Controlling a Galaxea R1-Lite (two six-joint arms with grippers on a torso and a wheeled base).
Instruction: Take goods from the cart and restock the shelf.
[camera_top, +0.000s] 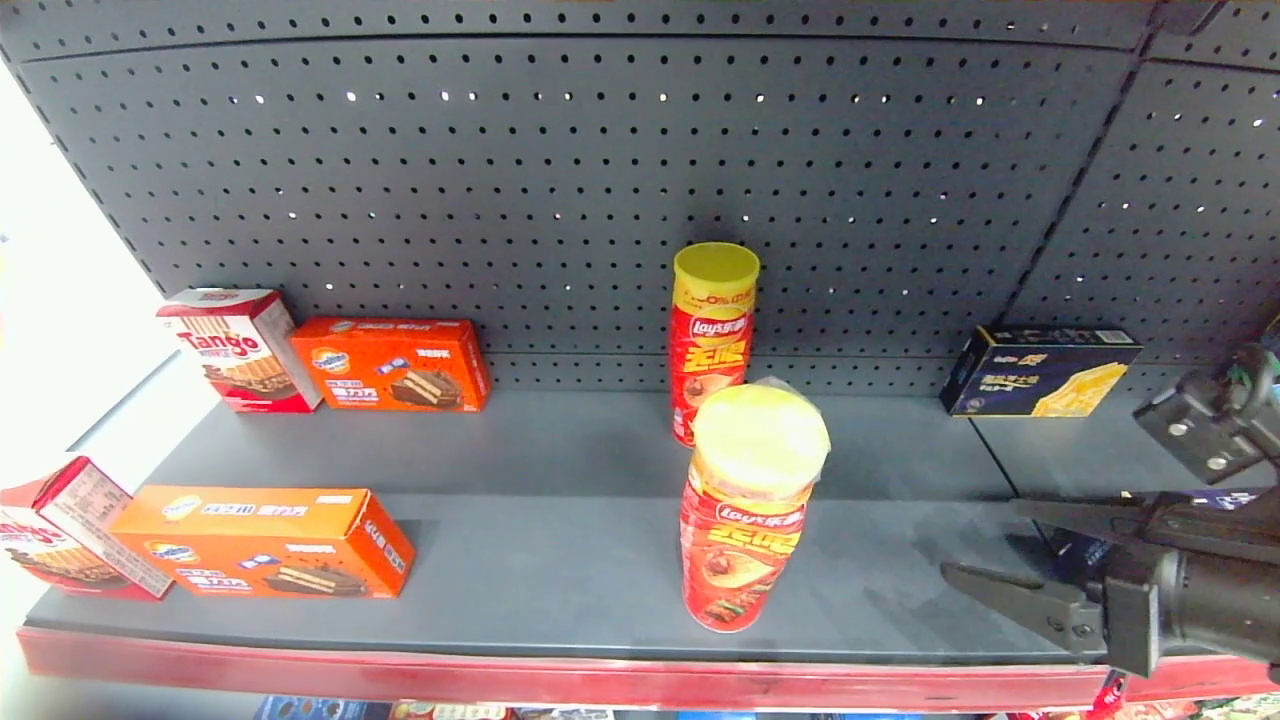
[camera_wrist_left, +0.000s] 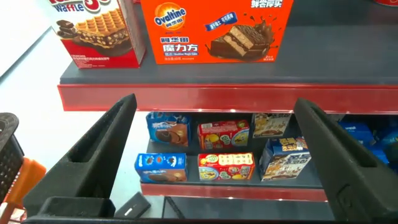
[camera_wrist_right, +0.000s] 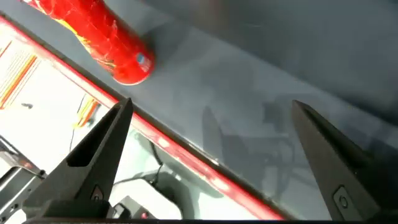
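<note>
The shelf (camera_top: 560, 470) lies bare between the front orange box (camera_top: 265, 545) and back orange box (camera_top: 392, 362) by its left edge and the front can (camera_top: 745, 520) and back can (camera_top: 712, 340) mid-shelf. Rightward, bare room reaches the dark box (camera_top: 1040, 372) at the back.

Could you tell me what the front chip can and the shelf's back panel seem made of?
Front chip can: likely cardboard tube, glossy printed wrap, translucent plastic lid. Back panel: probably matte dark painted metal, judging by regular punched holes.
</note>
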